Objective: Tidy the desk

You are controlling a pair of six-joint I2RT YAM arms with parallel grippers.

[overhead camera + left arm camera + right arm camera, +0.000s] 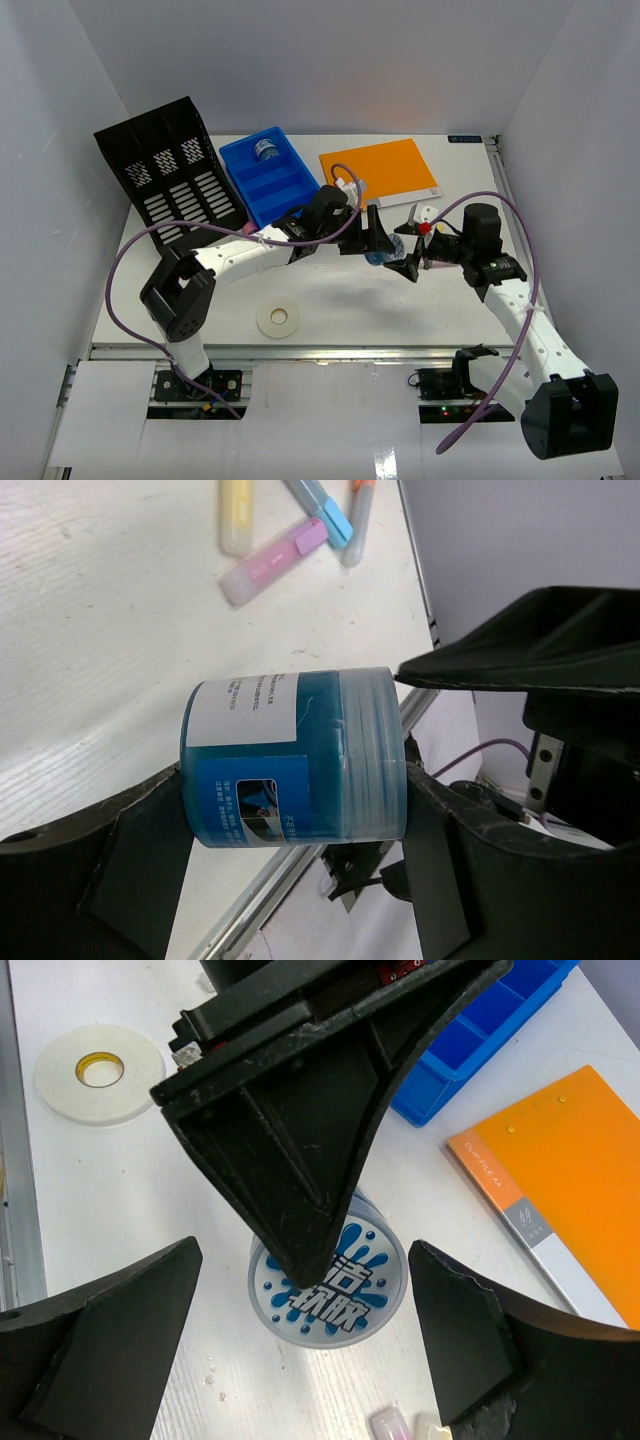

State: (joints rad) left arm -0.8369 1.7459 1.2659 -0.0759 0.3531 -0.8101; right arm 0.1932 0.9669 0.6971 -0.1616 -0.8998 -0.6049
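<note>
A blue jar (378,259) with a splash-printed lid (328,1282) is held above the middle of the white desk (330,292). My left gripper (377,243) is shut on it, one finger on its base and one over the lid (295,758). My right gripper (305,1335) is open. Its fingertips (110,1330) stand wide on either side of the jar without touching it. The jar hangs well clear of the desk.
A blue compartment tray (268,180) holding another jar (265,150) stands at the back, with a black slotted rack (170,172) to its left. An orange notebook (380,172) lies at the back right. A tape roll (280,318) lies near the front rail. Highlighters (275,560) lie beyond the jar.
</note>
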